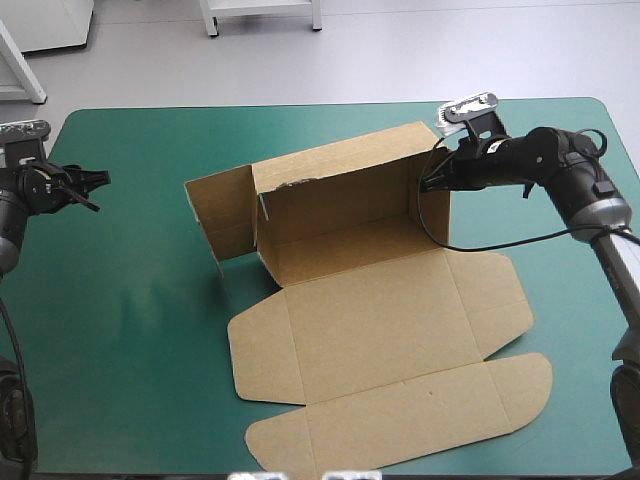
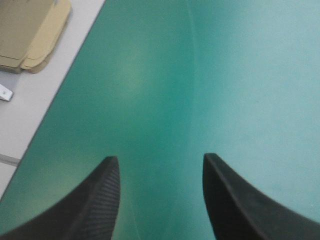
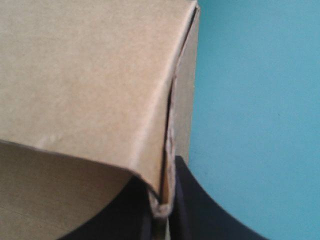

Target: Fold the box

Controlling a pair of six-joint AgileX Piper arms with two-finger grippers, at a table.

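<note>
My right pincer [image 3: 162, 205] clamped on the box [image 3: 85, 75] wall, left pincer [image 2: 161, 167] apart over table [image 2: 225, 75], well off: a sideways pull could drag the unbraced box or tear it.

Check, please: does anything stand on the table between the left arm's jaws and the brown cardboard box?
Nothing visible does. Only bare teal-green table cover lies between the left arm's open black jaws and the raised left flap of the partly folded brown cardboard box. The right arm's jaws are shut on its right wall.
</note>
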